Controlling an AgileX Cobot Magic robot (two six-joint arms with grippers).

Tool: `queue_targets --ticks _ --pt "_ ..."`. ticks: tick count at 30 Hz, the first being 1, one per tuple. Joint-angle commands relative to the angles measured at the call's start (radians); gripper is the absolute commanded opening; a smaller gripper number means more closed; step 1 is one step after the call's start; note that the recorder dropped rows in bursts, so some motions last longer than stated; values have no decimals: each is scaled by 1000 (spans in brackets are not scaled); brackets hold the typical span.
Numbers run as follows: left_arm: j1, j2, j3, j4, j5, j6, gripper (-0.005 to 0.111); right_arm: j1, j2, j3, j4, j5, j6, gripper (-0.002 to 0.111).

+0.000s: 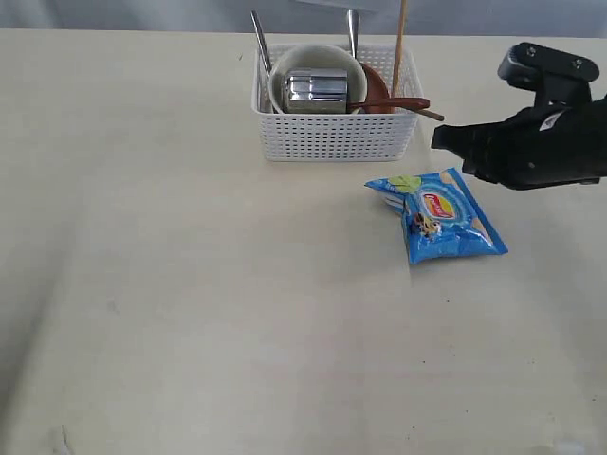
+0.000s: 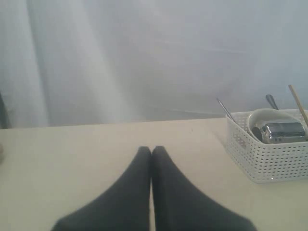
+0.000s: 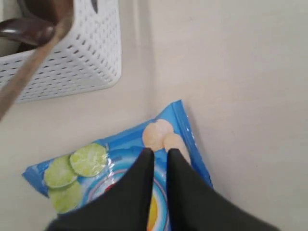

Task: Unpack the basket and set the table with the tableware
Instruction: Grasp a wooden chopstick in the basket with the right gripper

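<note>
The white basket (image 1: 332, 137) stands at the back of the table (image 1: 190, 303). Inside it are a cream bowl (image 1: 327, 50) with a steel cup (image 1: 316, 90) lying in it, a brown plate (image 1: 377, 83), a wooden spoon (image 1: 398, 103), an upright chopstick (image 1: 399, 43) and two steel handles (image 1: 261, 38). My right gripper (image 1: 439, 138) hovers to the right of the basket, over the blue chip bag (image 1: 438, 213). In the right wrist view its fingertips (image 3: 160, 153) stand slightly apart above the bag (image 3: 86, 163), holding nothing. My left gripper (image 2: 151, 150) is shut and empty, well away from the basket (image 2: 269, 159).
The chip bag lies flat on the table in front of the basket's right corner. A blurred wooden stick (image 3: 29, 77) sticks out over the basket's rim (image 3: 72, 62). A pale curtain (image 2: 144, 57) hangs behind the table's far edge.
</note>
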Motion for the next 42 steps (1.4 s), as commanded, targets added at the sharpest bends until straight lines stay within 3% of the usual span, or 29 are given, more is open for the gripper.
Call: queue_targets --ticks 1,3,12,17,27,32,42 --pt "-5 -3 2 -4 -7 -1 0 -5 -107 2 -11 83 -52 48" --pt "-5 -3 2 -4 -7 -1 0 -5 -145 2 -11 93 -61 62" --pt "-5 -3 2 -4 -7 -1 0 47 -96 -175 -7 251 -61 55" --pt "-5 -3 2 -4 -7 -1 0 112 -8 -275 -7 253 -45 55" --pt "-5 -3 2 -4 -7 -1 0 112 94 -317 -7 243 -20 54" --pt "-5 -3 2 -4 -7 -1 0 112 94 -317 -7 253 -3 29" --pt "-5 -3 2 -4 -7 -1 0 112 94 -317 -7 263 22 27"
